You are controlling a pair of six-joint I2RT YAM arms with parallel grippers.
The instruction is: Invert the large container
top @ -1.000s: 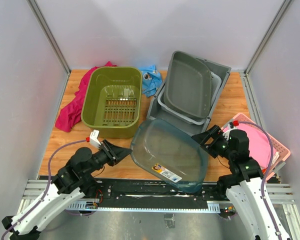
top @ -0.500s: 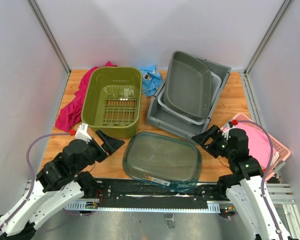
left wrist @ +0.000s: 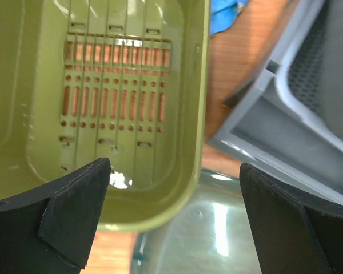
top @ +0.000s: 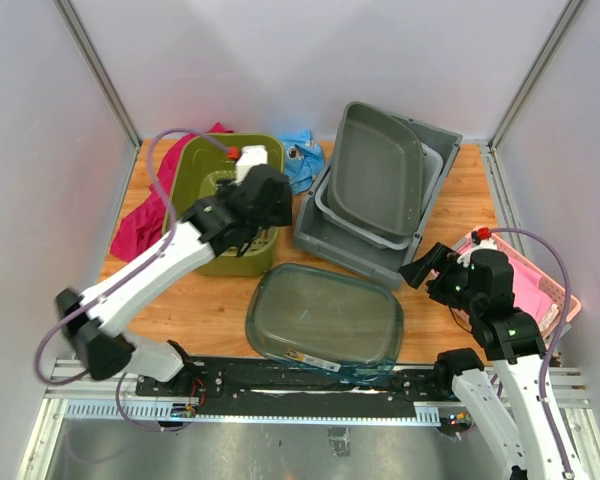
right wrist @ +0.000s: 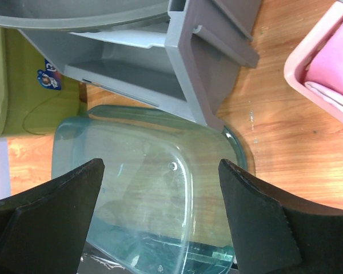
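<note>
Clear teal-tinted plastic: the large container (top: 325, 318) lies flat at the near edge of the wooden table (top: 210, 310), centre-front, its near side over the metal rail. It looks bottom-up, w/ a sticker by the near rim.

L arm is stretched far fwd and bent over the olive basket (top: 225, 200), wrist slanted to the right. Left gripper (left wrist: 174, 165) is spread wide, nothing between the 2 fingers (left wrist: 74, 208). It hangs over the basket's near-right corner. In the L wrist view the container's far edge shows just below that corner, between the fingers but lower, not touched.

R arm is folded upright at the table's near-right, wrist angled in toward centre. Right gripper (top: 420, 262) is also wide apart and holds nothing. It sits just off the container's far-right corner. In the R wrist view the container fills the gap between the fingers, below them, no contact.

Behind the container, touching or nearly so: stacked grey trays (top: 375, 185), 1 leaning inside another. Pink bin (top: 530, 285) at far R by the R arm. Magenta cloth (top: 145, 215) L of the basket, blue cloth (top: 302, 158) between basket and trays.
</note>
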